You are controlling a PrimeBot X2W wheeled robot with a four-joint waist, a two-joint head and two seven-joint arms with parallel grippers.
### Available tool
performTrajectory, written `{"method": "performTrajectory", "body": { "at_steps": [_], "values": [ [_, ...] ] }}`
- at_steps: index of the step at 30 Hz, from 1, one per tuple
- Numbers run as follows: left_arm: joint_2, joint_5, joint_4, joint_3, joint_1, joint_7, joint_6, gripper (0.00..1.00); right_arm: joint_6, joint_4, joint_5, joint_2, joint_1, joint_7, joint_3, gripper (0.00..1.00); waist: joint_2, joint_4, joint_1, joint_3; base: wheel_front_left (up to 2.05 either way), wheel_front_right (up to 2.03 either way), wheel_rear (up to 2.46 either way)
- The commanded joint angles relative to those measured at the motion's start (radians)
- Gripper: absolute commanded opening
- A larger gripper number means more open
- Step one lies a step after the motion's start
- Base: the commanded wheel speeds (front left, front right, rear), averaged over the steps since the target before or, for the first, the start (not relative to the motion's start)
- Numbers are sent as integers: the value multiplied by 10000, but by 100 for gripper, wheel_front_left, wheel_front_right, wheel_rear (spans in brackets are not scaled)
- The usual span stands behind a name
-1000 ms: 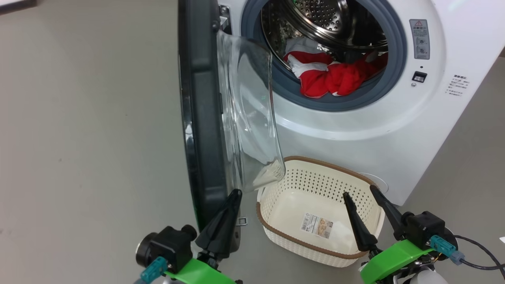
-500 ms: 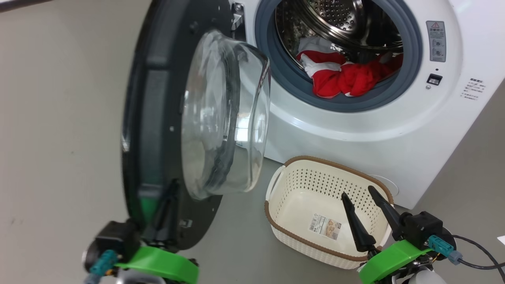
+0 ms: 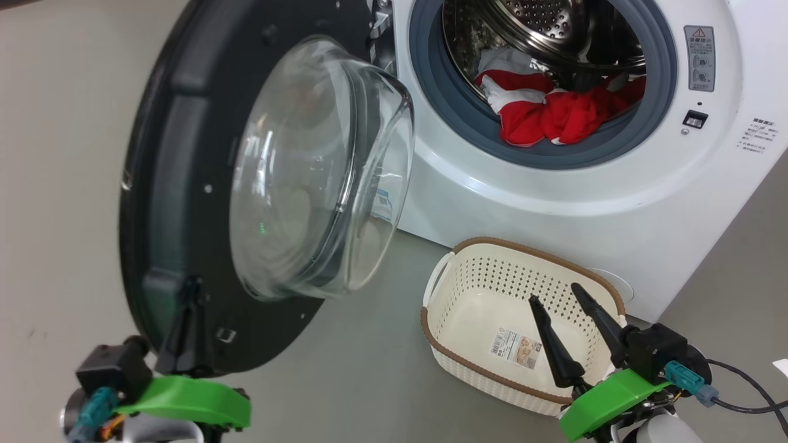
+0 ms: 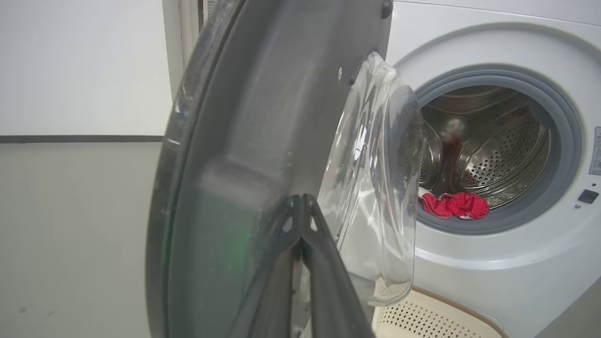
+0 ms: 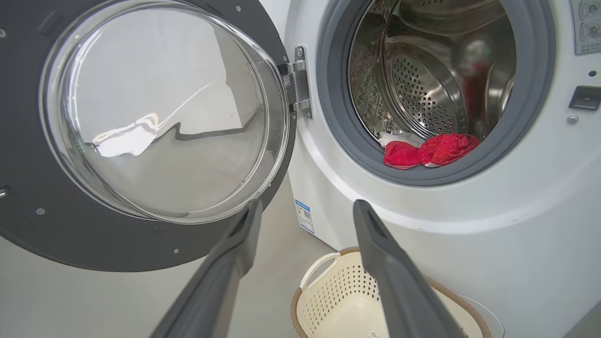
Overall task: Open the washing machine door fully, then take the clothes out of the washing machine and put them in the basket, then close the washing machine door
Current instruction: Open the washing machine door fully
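The round black-rimmed glass door (image 3: 160,184) has swung wider toward frame left than a second ago, so I judge the red-and-white clothes (image 3: 554,117), upper right in the white washing machine (image 3: 554,197), reachable next. My left wrist view shows my left claw (image 4: 300,202) pinched together against the door's inner face. My right claw (image 3: 554,294) hangs apart above the cream perforated basket (image 3: 492,241).

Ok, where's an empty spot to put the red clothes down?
Inside the basket: its bottom is bare but for a label. Bare floor also lies between the washing machine door and the basket, and left of the door. Crowded: the right hand hangs open at the basket's near right corner.
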Motion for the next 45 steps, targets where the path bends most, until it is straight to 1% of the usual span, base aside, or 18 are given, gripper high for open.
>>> {"method": "performTrajectory", "body": {
  "at_steps": [1,4,10,15,23,28,35,45],
  "values": [
    [404,-80,-68,612,-464,-16,228,0,48,-253,-114,-89,-338,-93,217,100,0,-38,0,58,0,0,0],
    [523,-189,213,881,-639,-68,317,0,48,-268,-160,-183,-364,-93,199,100,0,-111,0,172,0,0,0],
    [766,-289,989,1276,-1100,-334,340,0,48,-266,-249,-306,-403,-93,211,100,0,-226,0,351,0,0,0],
    [944,-389,1750,1524,-1553,-560,158,0,48,-319,-309,-421,-504,-93,282,100,0,-314,0,481,0,0,0],
    [1107,-433,2734,1832,-2273,-736,99,0,48,-324,-347,-661,-526,-93,332,100,0,-464,0,667,0,0,0],
    [1361,-464,3502,2135,-2660,-802,-69,0,48,-291,-337,-775,-584,-93,526,100,0,-615,0,755,0,0,0],
    [1523,-394,4228,2604,-2904,-835,-341,0,48,-316,-238,-892,-653,-93,702,100,0,-758,0,807,0,0,0],
    [1314,27,4735,3525,-3143,-839,-811,0,48,-249,-125,-1006,-717,-93,814,100,0,-911,0,878,0,0,0]
  ]
}}
